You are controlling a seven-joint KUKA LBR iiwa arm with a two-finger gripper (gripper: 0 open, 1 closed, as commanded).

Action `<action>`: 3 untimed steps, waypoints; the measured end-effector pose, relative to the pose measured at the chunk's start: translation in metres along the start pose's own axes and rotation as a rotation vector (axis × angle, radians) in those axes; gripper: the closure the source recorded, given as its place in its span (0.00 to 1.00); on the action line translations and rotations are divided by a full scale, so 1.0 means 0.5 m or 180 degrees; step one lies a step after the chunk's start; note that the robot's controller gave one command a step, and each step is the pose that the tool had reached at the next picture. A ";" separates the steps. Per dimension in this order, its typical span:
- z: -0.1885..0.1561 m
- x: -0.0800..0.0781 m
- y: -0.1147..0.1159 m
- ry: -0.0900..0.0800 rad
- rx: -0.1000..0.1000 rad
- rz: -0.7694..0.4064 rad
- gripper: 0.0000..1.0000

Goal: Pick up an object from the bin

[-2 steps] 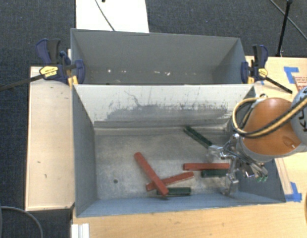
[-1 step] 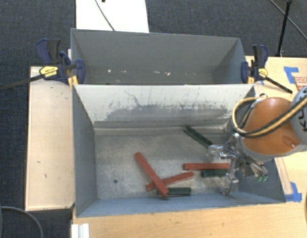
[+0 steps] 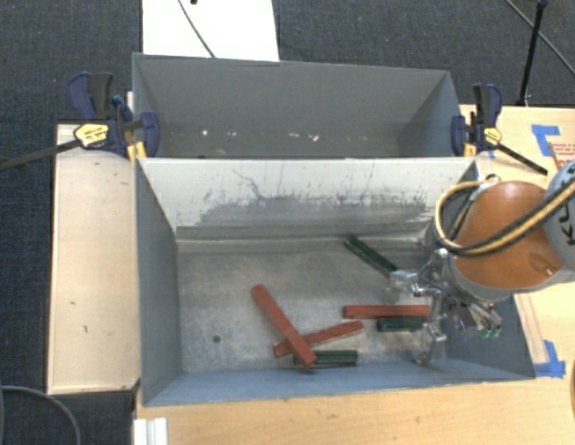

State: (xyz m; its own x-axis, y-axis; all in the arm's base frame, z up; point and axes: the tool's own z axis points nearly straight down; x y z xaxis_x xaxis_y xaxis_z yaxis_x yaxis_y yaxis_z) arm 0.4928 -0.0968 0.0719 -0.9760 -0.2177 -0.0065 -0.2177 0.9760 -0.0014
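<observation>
The gripper (image 3: 419,315) is low at the right side of the bin (image 3: 158,276), fingers spread apart, one on each side of the right ends of a red stick (image 3: 380,311) and a dark green stick (image 3: 399,324), probably ready to squeeze them.

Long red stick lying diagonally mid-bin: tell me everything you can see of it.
The long red stick is a straight, plain red bar, plastic or painted wood by its look. It lies in the grey metal bin, slanting from upper left to lower right. Its lower end crosses a shorter red stick and meets a dark green stick. The gripper is apart, to its right.
</observation>
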 end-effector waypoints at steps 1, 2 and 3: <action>-0.001 0.000 0.000 0.0000 0.0001 -0.0003 1.00; -0.115 -0.004 -0.001 -0.0003 0.0004 0.0003 1.00; -0.245 -0.009 -0.002 -0.0006 0.0007 0.0011 1.00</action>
